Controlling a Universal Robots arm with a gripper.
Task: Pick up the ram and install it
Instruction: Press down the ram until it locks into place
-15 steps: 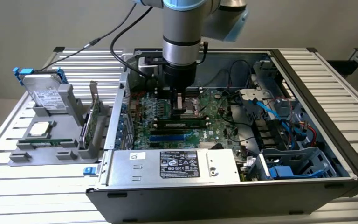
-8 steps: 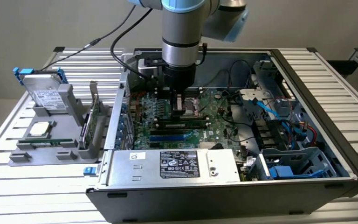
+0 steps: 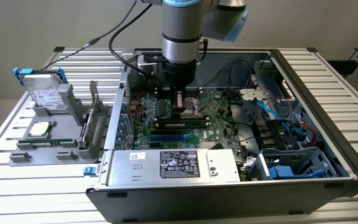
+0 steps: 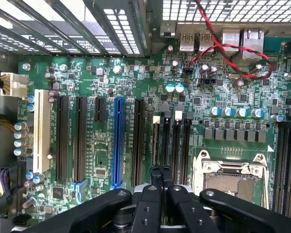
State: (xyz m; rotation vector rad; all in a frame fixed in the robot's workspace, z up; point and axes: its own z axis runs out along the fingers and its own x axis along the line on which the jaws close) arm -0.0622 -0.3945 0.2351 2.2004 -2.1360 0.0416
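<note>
Fronting the open computer case (image 3: 328, 93) in the exterior view: a silver power supply (image 3: 179, 163) with a black label, and a drive cage (image 3: 294, 163) with blue fittings toward the exterior view's right.

Next back: the green motherboard (image 3: 213, 123). A blue expansion slot (image 3: 173, 138) lies toward the near side, with black slots beyond it.

The ram (image 3: 180, 123) is a long narrow stick lying along the memory slots, on the near side of the gripper and close under its tips. Whether it is fully seated cannot be told.

The gripper (image 3: 179, 108) points straight down at the board between the ram and the processor socket (image 4: 230, 182). In the wrist view its fingertips (image 4: 155, 174) are drawn together with no gap, poised over the thin memory slots (image 4: 177, 145) beside the socket. Whether they touch the ram cannot be told.

Behind it: the grey robot arm (image 3: 180, 32) rises upright, with black cables (image 3: 113, 32) trailing toward the exterior view's left.

Outside the case, on the exterior view's left: a grey parts holder (image 3: 26, 156) on the slatted table (image 3: 347, 74). It carries a processor chip (image 3: 40, 129), an upright expansion card (image 3: 93, 116), and farther back a hard drive (image 3: 45, 95) in a blue-handled bracket.
</note>
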